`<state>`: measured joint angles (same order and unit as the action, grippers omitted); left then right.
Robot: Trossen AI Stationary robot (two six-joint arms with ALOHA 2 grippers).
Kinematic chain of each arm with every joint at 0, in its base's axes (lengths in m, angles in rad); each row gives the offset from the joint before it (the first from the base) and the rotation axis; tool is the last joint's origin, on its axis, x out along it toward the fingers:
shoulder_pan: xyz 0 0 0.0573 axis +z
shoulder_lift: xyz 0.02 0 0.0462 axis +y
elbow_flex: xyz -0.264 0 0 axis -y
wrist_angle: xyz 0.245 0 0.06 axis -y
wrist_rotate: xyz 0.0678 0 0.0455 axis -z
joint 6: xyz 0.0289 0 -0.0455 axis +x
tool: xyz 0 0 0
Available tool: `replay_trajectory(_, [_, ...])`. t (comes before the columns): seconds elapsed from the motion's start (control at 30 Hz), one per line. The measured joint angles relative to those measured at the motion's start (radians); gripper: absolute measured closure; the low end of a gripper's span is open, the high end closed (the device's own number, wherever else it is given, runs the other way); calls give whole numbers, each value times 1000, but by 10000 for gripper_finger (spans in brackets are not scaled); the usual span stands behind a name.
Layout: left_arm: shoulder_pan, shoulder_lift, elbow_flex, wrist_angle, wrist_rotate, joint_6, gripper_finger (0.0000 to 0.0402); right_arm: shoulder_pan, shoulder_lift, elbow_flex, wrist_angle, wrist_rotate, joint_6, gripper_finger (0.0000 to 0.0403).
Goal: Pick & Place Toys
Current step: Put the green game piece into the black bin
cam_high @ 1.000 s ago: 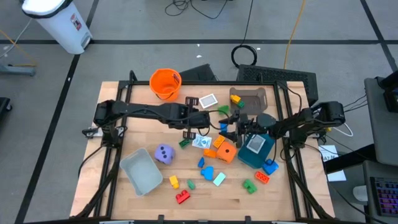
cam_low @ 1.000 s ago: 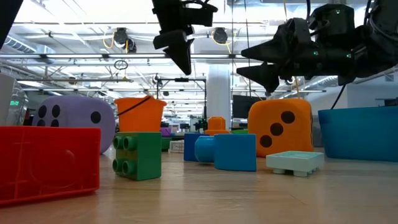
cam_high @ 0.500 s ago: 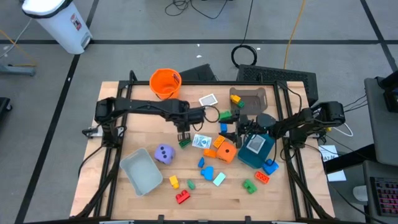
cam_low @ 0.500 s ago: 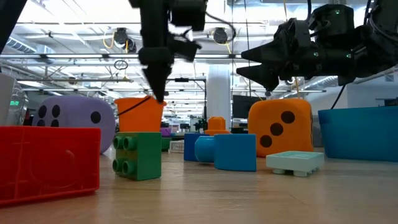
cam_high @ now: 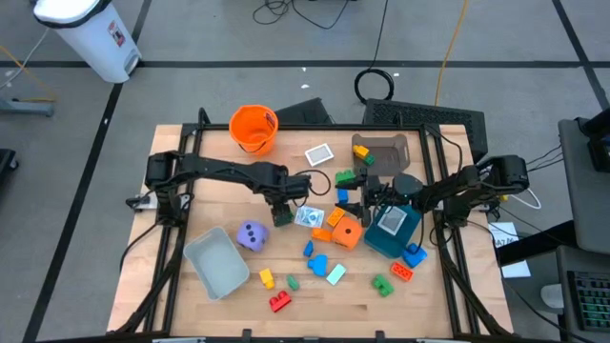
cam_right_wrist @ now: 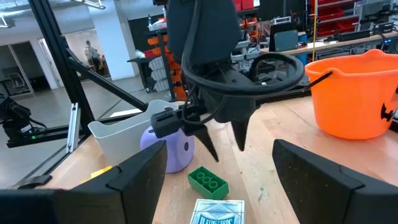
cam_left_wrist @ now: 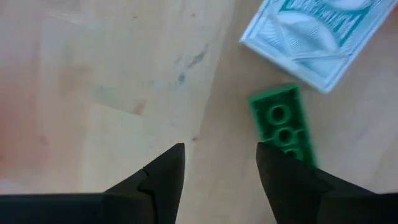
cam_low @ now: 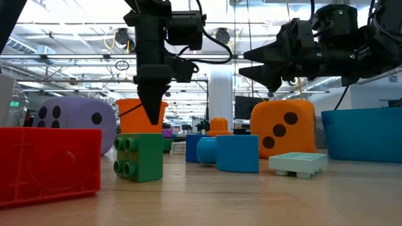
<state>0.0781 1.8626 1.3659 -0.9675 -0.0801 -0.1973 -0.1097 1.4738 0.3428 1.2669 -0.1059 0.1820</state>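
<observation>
Left wrist view is showing the left gripper (cam_left_wrist: pixel 219 163), fingers parted and holding nothing, hanging near the bench's middle over bare wood, while the green block (cam_left_wrist: pixel 284 126) is lying just off one fingertip, its long axis running roughly along that finger.

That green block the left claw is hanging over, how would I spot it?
Find the orange bucket at the table's far edge, then follow the left gripper toward the middle. The green block lies flat beside a white-and-teal card box, apart from other green blocks.
</observation>
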Motion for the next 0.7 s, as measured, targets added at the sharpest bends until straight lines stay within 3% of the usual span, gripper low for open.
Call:
replay_trajectory(0.13, [-17,0,0,44,60,-116,179,0,0,0,-1,0,0,121])
replay_trajectory(0.33, [-53,0,0,61,71,-185,158,0,0,0,-5,0,0,121])
replay_trajectory(0.7, [-73,9,-18,108,-8,-235,105,0,0,0,-7,0,0,123])
